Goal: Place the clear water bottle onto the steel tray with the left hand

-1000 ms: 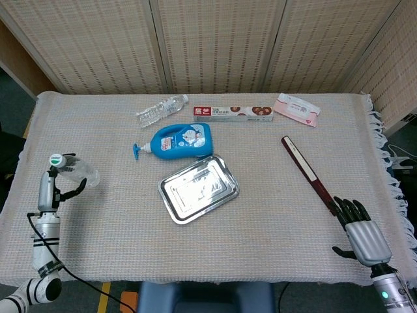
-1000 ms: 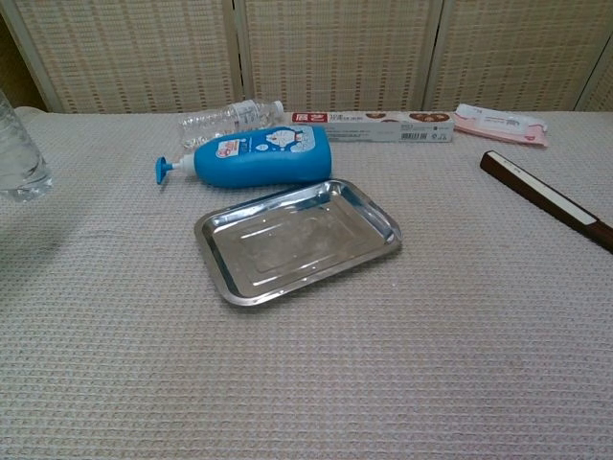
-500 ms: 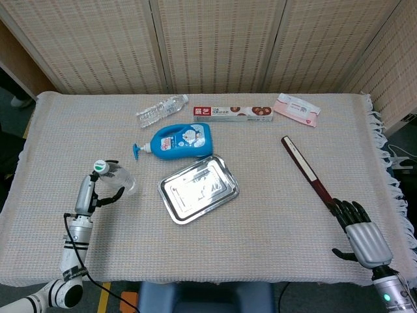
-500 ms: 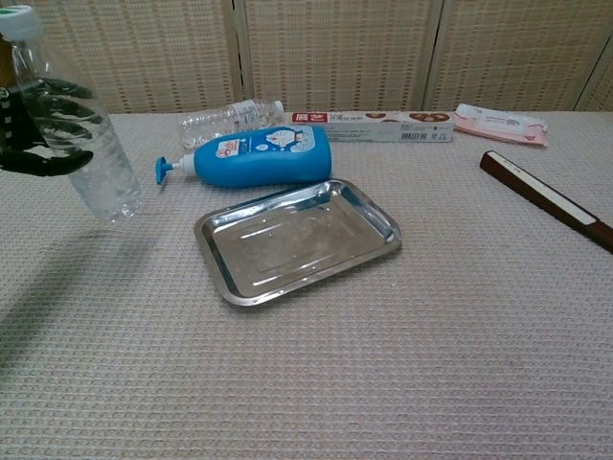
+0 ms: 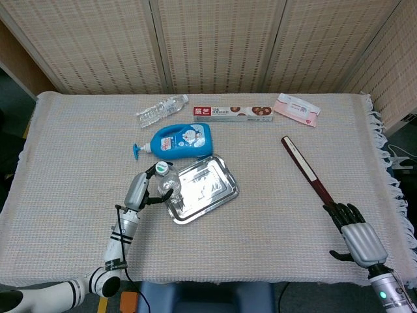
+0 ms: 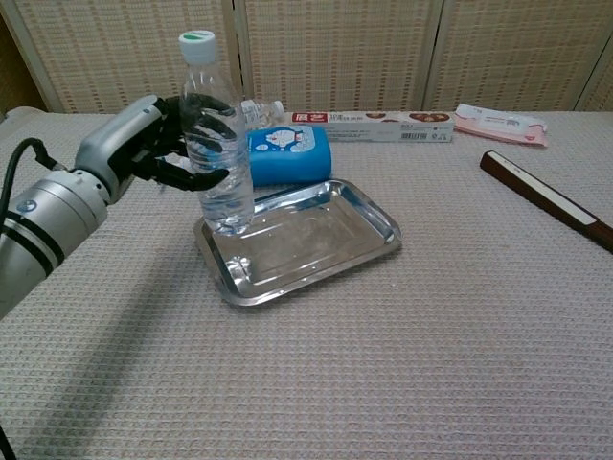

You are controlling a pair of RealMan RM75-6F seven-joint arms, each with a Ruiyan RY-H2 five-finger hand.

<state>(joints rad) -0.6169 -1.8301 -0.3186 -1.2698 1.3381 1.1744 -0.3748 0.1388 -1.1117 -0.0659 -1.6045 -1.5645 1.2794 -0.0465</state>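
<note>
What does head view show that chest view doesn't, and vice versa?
Only head view: the right hand, open and raised near the table's front right edge, and the cloth's fringed right border.

Only chest view: from the side, the clear plastic water bottle is held upright with its base above the tray's left end.

Both: the left hand gripping the bottle, the rectangular steel tray, the blue pump bottle, and the dark red flat stick.

Your head view looks steeply down from above the near edge, taking in the whole table (image 5: 78, 130) up to the woven screen (image 5: 215, 45). Your chest view sits low and close, facing that screen. Both share the steel tray (image 5: 225, 195) and left hand (image 6: 158, 144).
</note>
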